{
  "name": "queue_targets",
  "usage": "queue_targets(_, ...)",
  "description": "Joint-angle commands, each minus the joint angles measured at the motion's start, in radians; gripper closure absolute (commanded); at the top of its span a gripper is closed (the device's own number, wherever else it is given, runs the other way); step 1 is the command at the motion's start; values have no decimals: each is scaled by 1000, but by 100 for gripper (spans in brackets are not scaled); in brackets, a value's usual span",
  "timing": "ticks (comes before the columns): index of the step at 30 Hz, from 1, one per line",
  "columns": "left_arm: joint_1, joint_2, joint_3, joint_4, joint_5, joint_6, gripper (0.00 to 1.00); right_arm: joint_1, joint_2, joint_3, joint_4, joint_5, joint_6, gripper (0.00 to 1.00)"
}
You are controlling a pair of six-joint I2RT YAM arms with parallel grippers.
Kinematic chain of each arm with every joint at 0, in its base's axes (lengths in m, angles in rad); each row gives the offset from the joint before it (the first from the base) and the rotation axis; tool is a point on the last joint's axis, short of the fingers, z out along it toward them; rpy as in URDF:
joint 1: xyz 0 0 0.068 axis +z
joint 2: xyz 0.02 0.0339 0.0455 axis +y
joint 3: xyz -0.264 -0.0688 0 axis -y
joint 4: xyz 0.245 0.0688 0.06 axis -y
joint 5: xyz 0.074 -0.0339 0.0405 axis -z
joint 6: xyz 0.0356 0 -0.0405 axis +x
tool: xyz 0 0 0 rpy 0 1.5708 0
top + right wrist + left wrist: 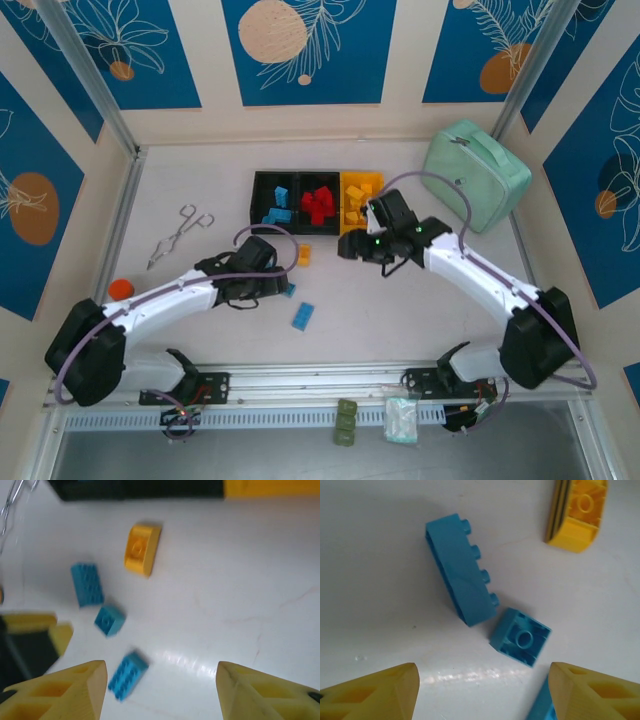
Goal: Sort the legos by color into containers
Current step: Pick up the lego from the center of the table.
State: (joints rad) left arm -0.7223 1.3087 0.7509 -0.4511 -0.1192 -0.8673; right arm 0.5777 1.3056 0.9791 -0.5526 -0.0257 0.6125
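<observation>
Left gripper [280, 278] and right gripper [352, 248] hover over loose legos [303, 316] at 6 o'clock of the containers [256, 196]; we judge they are poised to pick.

Left wrist: jaws wide and empty, square blue brick [521, 636] at 12 o'clock.

Right wrist: jaws wide and empty, yellow brick [142, 549] at 11 o'clock.

We read no writing.

The table [380, 320] is white and slightly glossy, with thin hairline marks on its surface. Cream walls [205, 60] close it on three sides. They carry deep blue panels [350, 60] with white line drawings of leaves and flat circles – a peach circle [272, 30] at the back, orange ones at the sides. Two aluminium posts stand in the far corners, the left post [90, 80] and the right post [535, 70]. A slotted metal rail [320, 385] runs along the near edge. The light is even and soft – a pale glare [465, 675] lies on the tabletop.
</observation>
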Motion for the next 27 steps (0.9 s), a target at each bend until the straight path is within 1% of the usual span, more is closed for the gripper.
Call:
queue_targets(1, 16, 58, 57, -26, -81, -7, 32, 52, -103, -98, 77, -83, -23, 39)
queue_targets(5, 23, 118, 89, -24, -126, -5, 32, 98, -212, -226, 126, -97, 29, 39)
queue_targets(8, 29, 159, 102, -15, -145, -6, 31, 114, -252, -282, 146, -99, 70, 39)
queue_targets(14, 34, 251, 140, -4, -174, -1, 32, 149, -257, -306, 165, -94, 100, 39)
queue_targets(18, 40, 295, 147, 26, -180, 8, 37, 176, -233, -299, 170, -80, 97, 39)
queue_targets(22, 44, 329, 169, 29, -180, 25, 49, 202, -203, -290, 167, -63, 95, 39)
queue_targets(27, 50, 341, 180, 29, -180, 52, 72, 214, -184, -283, 179, -54, 99, 39)
